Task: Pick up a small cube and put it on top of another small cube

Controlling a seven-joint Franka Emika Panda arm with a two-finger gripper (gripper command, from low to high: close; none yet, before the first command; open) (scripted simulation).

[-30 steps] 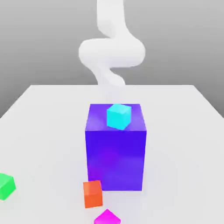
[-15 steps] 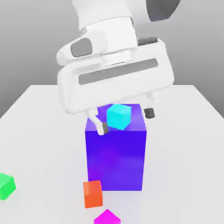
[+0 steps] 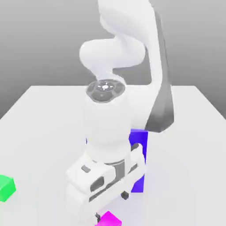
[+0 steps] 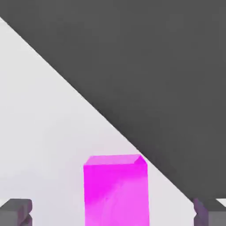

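The hand (image 4: 113, 212) is spread wide, holding nothing, its fingertips (image 4: 16, 211) flanking the magenta cube (image 4: 115, 190) on the white worktop (image 4: 39, 132). This looks like the reach-to-grasp step: next, lower further and pinch the cube's side faces. Beyond the magenta cube stands the purple-blue block (image 3: 139, 145); the green cube (image 3: 6, 187) sits off toward the exterior view's left.

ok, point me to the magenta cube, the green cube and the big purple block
magenta cube (image 4: 116, 190), hand view, its facing side, between the open fingers.
green cube (image 3: 6, 187), exterior view, its front face.
purple block (image 3: 139, 152), exterior view, the strip of its side beside the arm.
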